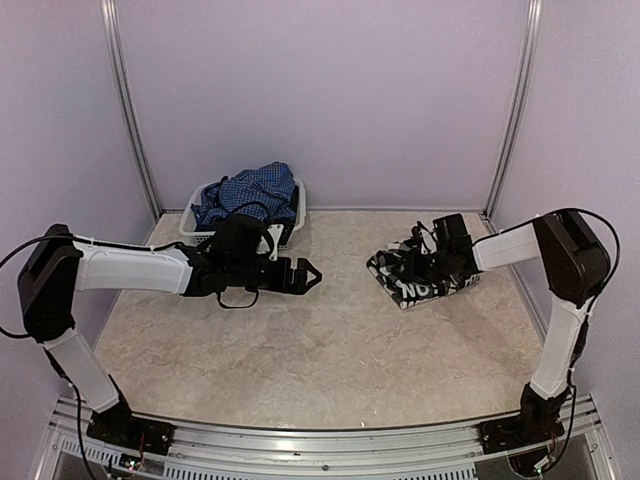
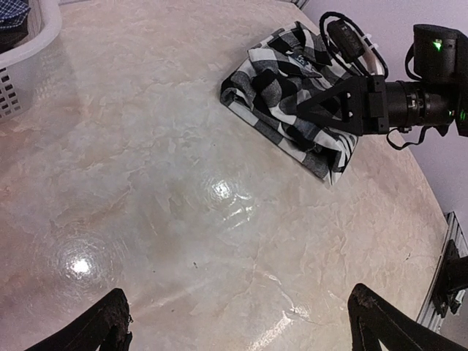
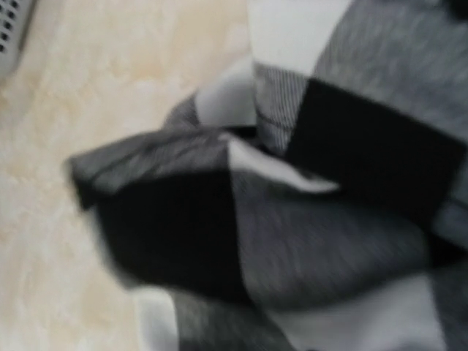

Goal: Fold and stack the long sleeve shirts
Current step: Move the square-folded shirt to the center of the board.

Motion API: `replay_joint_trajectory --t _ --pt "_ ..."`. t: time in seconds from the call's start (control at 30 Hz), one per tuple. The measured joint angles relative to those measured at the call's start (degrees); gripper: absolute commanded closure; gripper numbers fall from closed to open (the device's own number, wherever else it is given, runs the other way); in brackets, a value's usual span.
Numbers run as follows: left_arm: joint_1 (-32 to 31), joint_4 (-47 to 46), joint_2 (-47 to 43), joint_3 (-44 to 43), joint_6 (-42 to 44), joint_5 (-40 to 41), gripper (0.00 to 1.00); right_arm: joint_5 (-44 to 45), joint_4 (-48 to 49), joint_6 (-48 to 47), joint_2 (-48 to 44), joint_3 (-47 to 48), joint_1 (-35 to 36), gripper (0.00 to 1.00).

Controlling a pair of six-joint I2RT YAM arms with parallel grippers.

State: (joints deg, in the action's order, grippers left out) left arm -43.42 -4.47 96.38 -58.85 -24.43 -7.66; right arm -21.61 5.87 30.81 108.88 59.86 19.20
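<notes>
At right on table, black-and-white shirt, long axis crosswise, lettering nearward.

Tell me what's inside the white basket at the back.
A blue fine-checked shirt is heaped in the white basket, rising above its rim. Whatever lies beneath the shirt is covered, and the left arm hides the basket's front wall.

High rear overview; black-and-white shirt in all three views.
</notes>
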Motion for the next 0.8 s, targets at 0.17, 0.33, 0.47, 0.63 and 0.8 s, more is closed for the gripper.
replay_joint_trajectory --t 0.17,0.33,0.47,0.63,0.8 --pt "0.0 0.0 -1.2 0.8 0.0 0.5 0.01 0.0 0.9 0.8 3.8 3.1 0.6 0.63" --pt "0.0 -0.1 -1.2 1.3 -0.6 1.3 0.01 3.0 3.9 3.4 7.6 7.9 0.6 0.62" --pt "0.0 0.5 -1.3 1.7 -0.8 3.3 0.01 3.9 5.2 5.0 12.4 15.0 0.6 0.59" --pt "0.4 1.9 -3.5 2.2 -0.8 8.2 0.01 4.4 5.0 2.9 11.3 16.9 0.6 0.49" --pt "1.5 3.1 -9.9 3.3 0.3 16.2 0.01 9.6 -0.8 -5.4 -3.2 11.2 0.5 0.31"
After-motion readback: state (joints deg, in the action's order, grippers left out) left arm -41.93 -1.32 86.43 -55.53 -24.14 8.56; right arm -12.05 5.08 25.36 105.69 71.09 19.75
